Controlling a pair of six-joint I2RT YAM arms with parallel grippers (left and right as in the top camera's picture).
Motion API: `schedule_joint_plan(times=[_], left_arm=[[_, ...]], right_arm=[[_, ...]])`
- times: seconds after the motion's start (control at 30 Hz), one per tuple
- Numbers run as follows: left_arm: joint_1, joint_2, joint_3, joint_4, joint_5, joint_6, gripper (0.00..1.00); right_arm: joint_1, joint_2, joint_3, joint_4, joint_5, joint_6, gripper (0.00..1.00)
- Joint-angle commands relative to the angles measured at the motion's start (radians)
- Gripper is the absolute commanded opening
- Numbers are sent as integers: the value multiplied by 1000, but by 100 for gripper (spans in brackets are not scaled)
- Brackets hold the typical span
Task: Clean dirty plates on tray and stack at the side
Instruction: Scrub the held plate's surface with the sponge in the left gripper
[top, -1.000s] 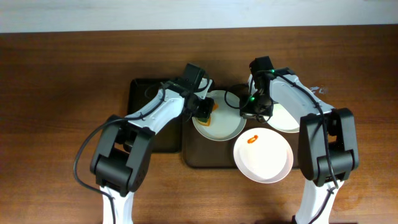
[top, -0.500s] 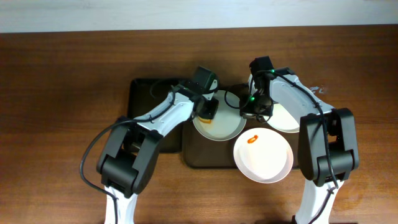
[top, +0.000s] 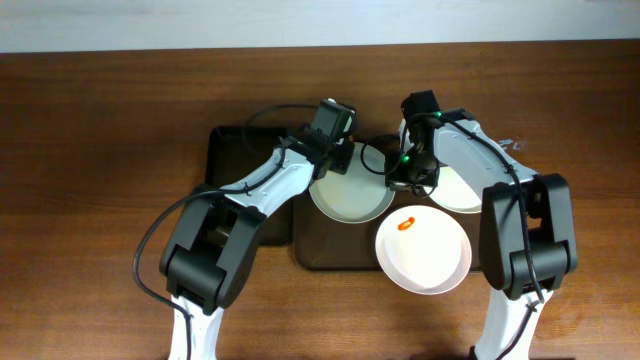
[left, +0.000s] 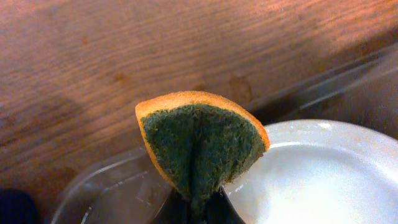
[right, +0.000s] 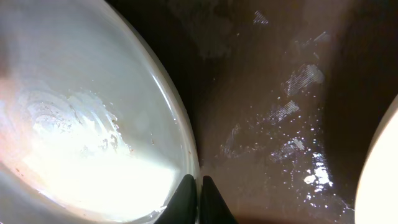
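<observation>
A white plate (top: 352, 197) lies on the dark tray (top: 325, 248). My left gripper (top: 335, 160) is shut on a green and orange sponge (left: 202, 146), folded between the fingers, at the plate's far rim (left: 311, 174). My right gripper (top: 398, 180) is shut on the plate's right rim (right: 183, 143), pinching it. A second white plate (top: 423, 250) with an orange bit of food (top: 405, 224) overhangs the tray's front right corner. A third plate (top: 462, 190) lies on the tray to the right, under my right arm.
A second dark tray (top: 240, 190) sits to the left, joined to the first. A corner of the first tray shows under the sponge in the left wrist view. The tray floor (right: 273, 106) is wet. Brown wooden table (top: 100, 150) all around.
My left gripper has moved up and to the right with the sponge, from the plate's left side to its far rim. The right arm has not moved.
</observation>
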Motion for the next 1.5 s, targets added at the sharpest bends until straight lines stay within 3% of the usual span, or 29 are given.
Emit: schedule_joint_plan(times=[0.0,0.2,0.3,0.4,0.5,0.8,1.03,1.17,1.47], left_arm=[[4,-57,72,10,-37,16,0],[27,-303,98,-55,-38,16,0],[74,-401,98,-261,-23,-38,0],[77,-389,92,-348,88,-36,0],[71,-323,73,-270,207,-24,0],[-23,-38,72,34,208,174,0],[-25,51,72,71,196,224,0],[-23,57,64,62,32,249,0],[-23,58,51,20,32,248,0]], right_arm=[[8,3,-6,-8,2,4,4],[8,3,-6,-9,2,4,4],[8,3,-6,-9,2,4,4],[8,3,-6,-8,2,4,4],[8,3,-6,-4,2,4,4],[7,3,-6,-4,2,0,4],[7,3,-6,-4,2,0,4],[7,3,-6,-4,2,0,4],[7,3,-6,-5,2,0,4]])
